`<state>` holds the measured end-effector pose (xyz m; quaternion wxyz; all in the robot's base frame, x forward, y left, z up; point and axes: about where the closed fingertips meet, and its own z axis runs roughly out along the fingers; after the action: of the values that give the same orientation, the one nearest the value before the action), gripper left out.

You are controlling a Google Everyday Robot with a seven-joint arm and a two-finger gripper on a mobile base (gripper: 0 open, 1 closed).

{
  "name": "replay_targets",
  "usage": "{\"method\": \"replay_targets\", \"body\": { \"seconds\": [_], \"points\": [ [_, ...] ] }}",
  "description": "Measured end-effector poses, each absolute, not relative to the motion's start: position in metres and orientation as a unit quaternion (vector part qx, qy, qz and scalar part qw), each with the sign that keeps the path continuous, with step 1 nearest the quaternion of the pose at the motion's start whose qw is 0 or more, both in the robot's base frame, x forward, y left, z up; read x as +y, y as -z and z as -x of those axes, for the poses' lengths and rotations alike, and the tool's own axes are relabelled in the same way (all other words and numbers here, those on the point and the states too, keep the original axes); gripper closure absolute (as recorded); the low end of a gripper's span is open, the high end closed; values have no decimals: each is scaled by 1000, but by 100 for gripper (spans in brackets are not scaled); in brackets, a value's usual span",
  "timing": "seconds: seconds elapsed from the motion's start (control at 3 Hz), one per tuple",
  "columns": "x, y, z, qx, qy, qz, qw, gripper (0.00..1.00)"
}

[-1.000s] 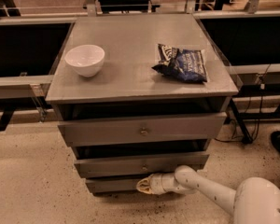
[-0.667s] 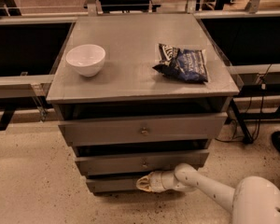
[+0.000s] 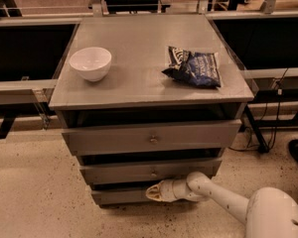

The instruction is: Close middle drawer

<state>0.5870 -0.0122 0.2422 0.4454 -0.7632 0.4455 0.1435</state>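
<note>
The middle drawer (image 3: 150, 171) is the slim grey front with a tiny pale knob at its centre, below the top drawer. It stands a little out from the cabinet, with a dark gap above it. My gripper (image 3: 153, 192) is low in front of the cabinet, just under the middle drawer's front and against the bottom drawer front (image 3: 116, 197). Its pale tip points left. My white arm (image 3: 223, 202) reaches in from the lower right.
The top drawer (image 3: 151, 137), with a taller front and brass knob, stands further out. On the cabinet top (image 3: 139, 73) are a white bowl (image 3: 90, 63) and a dark blue chip bag (image 3: 193, 67). Metal rails and cables run on both sides. The floor is speckled.
</note>
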Motion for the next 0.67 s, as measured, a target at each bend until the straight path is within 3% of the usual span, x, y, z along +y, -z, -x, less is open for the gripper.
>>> {"method": "replay_targets", "body": {
  "seconds": [0.67],
  "points": [
    [-23, -264, -577, 434, -134, 761, 463, 100]
  ]
}}
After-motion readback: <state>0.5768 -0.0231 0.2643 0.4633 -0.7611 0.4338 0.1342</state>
